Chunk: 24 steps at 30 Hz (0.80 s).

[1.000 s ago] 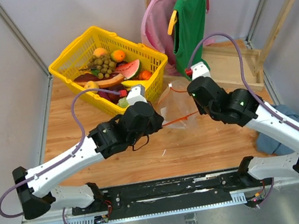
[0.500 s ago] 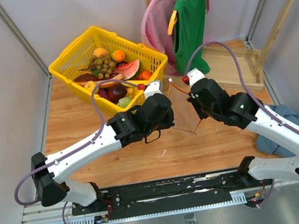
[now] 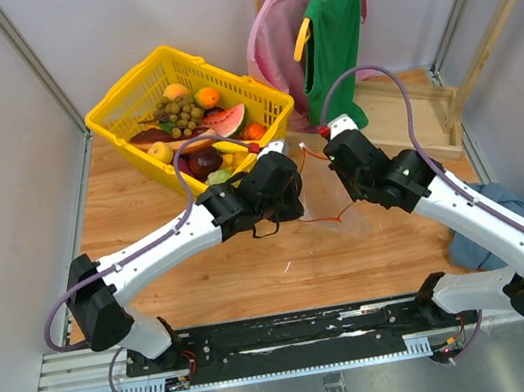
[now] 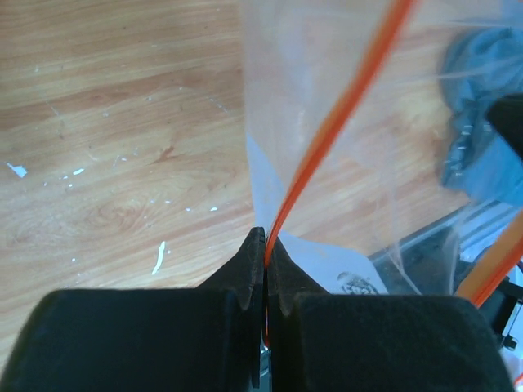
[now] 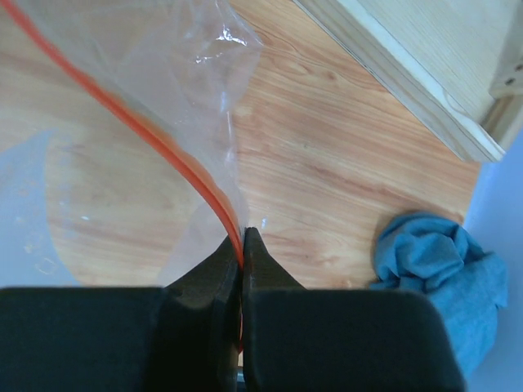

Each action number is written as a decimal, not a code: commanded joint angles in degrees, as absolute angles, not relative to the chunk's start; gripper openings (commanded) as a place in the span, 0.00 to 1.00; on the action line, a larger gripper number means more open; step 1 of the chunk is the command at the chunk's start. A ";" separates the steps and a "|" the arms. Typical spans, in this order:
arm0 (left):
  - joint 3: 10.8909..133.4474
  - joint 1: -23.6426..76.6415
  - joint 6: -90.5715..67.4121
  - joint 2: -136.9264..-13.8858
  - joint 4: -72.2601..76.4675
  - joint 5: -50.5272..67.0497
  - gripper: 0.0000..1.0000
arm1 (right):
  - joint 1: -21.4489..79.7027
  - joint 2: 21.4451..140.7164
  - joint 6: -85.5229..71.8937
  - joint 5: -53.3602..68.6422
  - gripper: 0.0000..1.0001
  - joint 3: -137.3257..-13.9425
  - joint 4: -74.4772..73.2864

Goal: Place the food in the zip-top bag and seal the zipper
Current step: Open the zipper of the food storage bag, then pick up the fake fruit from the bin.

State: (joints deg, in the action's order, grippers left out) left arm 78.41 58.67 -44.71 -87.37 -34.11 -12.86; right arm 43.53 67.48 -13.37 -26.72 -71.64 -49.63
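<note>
Zipper (image 4: 327, 139) stretched between my arms above the table, left jaws and right jaws each pinched shut on it. The zip-top bag (image 3: 333, 224) sagged below; the food (image 3: 182, 117) sat in the basket (image 3: 125, 81), nearer my left arm.

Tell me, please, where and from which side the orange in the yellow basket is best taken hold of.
Probably across its middle, coming straight down: the orange is round and lies on top of the pile in the yellow basket, upper half bare, with grapes and a watermelon slice crowding its sides. Both the left claw and right claw are shut on the zipper.
</note>
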 commanded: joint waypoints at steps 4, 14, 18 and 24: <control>76.25 55.09 -37.87 -84.19 -30.12 -8.47 0.17 | 42.70 68.04 -18.97 -33.95 0.01 -74.81 -55.17; 77.16 55.02 -32.10 -81.95 -25.22 -10.10 0.68 | 42.74 73.98 -19.44 -32.99 0.01 -80.93 -59.66; 76.76 54.61 -30.41 -80.42 -23.81 -11.20 0.81 | 42.71 76.76 -21.03 -34.81 0.01 -83.81 -62.68; 80.30 52.41 -25.53 -78.66 -27.79 -16.01 0.91 | 42.75 79.07 -21.64 -35.71 0.01 -85.07 -63.03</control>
State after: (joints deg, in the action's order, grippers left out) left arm 76.69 54.41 -30.17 -81.03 -26.41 -11.33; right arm 43.33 77.87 -19.73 -33.15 -82.78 -60.53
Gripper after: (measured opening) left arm 0.886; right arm 0.009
